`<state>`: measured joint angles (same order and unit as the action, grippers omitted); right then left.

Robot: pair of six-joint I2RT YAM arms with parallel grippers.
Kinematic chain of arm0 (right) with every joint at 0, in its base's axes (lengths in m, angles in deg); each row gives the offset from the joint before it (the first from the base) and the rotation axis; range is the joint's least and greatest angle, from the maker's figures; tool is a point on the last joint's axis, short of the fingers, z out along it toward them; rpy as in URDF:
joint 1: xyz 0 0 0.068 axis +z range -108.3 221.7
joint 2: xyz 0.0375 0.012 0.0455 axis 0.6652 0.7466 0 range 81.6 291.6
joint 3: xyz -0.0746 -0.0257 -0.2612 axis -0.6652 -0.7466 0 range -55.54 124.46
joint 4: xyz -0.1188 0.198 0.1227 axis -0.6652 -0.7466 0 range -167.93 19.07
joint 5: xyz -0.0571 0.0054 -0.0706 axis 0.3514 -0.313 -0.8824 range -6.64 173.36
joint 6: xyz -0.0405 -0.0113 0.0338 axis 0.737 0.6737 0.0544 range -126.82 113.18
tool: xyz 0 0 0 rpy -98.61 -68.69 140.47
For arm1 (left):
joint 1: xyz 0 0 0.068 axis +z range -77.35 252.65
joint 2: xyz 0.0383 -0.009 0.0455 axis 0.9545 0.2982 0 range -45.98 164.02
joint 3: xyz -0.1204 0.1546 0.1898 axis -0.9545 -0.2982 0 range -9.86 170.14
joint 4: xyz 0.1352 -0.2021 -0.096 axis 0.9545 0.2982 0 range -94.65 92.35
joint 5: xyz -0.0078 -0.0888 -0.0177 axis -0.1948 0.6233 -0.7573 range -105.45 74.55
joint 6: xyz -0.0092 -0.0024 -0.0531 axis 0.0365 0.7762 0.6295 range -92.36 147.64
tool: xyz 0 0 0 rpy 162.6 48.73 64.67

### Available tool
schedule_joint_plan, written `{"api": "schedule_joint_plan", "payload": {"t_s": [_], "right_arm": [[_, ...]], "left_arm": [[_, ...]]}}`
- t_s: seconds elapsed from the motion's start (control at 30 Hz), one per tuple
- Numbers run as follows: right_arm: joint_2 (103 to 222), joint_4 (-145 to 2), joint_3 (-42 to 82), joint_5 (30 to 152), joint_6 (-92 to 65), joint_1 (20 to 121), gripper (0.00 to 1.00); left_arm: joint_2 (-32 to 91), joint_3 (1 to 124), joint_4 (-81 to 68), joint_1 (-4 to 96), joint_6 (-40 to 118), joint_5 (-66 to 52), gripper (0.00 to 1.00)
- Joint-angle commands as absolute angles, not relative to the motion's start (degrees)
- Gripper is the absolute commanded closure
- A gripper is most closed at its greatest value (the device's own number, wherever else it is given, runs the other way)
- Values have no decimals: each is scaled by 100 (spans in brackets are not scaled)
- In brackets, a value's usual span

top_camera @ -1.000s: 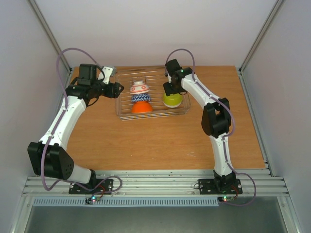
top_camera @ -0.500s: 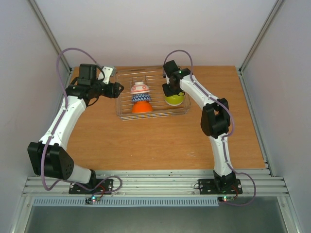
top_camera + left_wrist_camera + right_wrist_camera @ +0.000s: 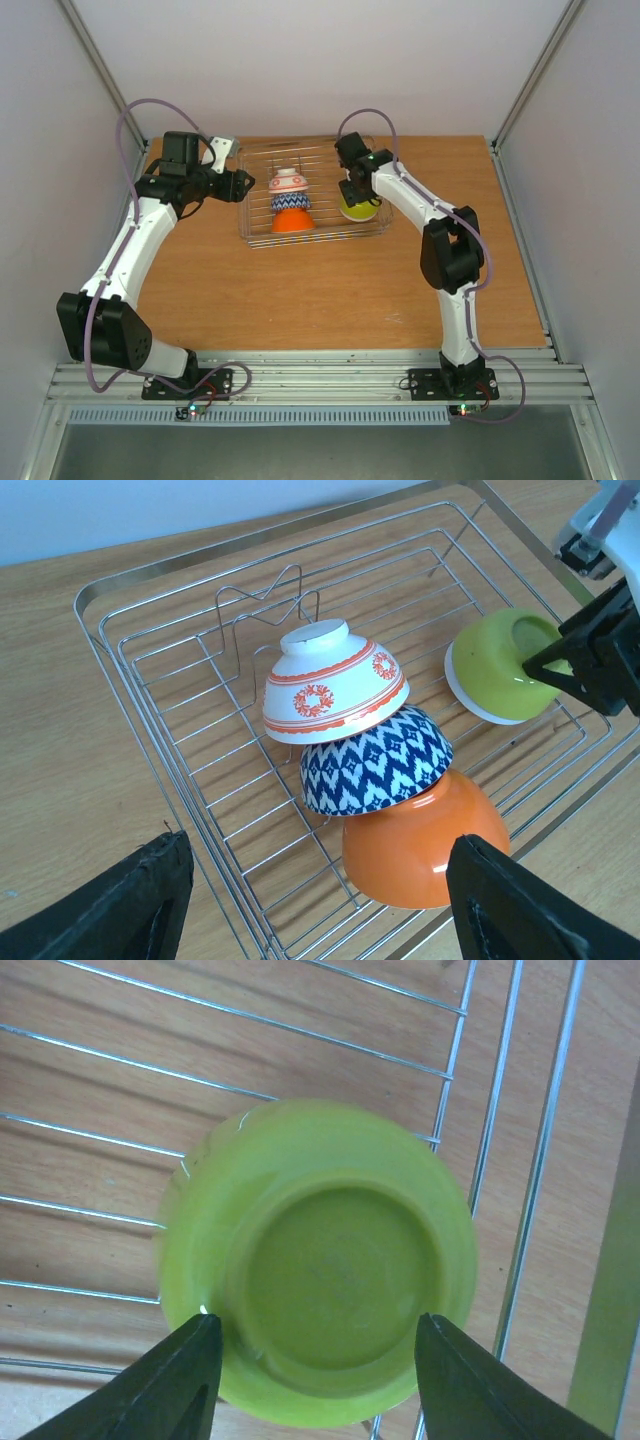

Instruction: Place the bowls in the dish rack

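Note:
The wire dish rack (image 3: 320, 165) holds a leaning row of three bowls: white with red pattern (image 3: 287, 182), blue-and-white zigzag (image 3: 290, 202) and orange (image 3: 291, 222). A yellow-green bowl (image 3: 357, 208) leans on its side at the rack's right end. My right gripper (image 3: 352, 190) is open right at it; in the right wrist view its fingers (image 3: 170, 1380) straddle the bowl's base (image 3: 320, 1260). My left gripper (image 3: 238, 184) is open and empty by the rack's left edge. The row also shows in the left wrist view (image 3: 375, 760). No plain white bowl is in view.
The rack stands at the back middle of the wooden table (image 3: 320, 290). A raised wire divider (image 3: 265, 605) stands behind the white-and-red bowl. Grey walls close in the left, right and back.
My right wrist has shifted slightly left over the yellow-green bowl and the elbow has swung a little right. The left arm and the three stacked bowls have not moved.

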<state>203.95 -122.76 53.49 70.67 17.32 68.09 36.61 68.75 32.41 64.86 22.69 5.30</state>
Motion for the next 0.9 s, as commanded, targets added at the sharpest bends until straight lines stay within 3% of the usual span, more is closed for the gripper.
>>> {"api": "schedule_joint_plan", "payload": {"t_s": [0.0,0.27,0.53,0.87], "right_arm": [[20101,-12004,5090,6337,2084,7096,43],[20300,-11938,5170,5947,2627,7466,30],[21195,-13026,6642,5787,2753,7489,17],[21911,-14206,7708,5966,2678,7492,16]], "left_arm": [[3698,6821,3049,6483,2210,572,29],[3647,6814,3044,6483,2211,573,29],[3605,6815,3038,6483,2211,570,29],[3539,6776,2995,6483,2184,580,29]]}}
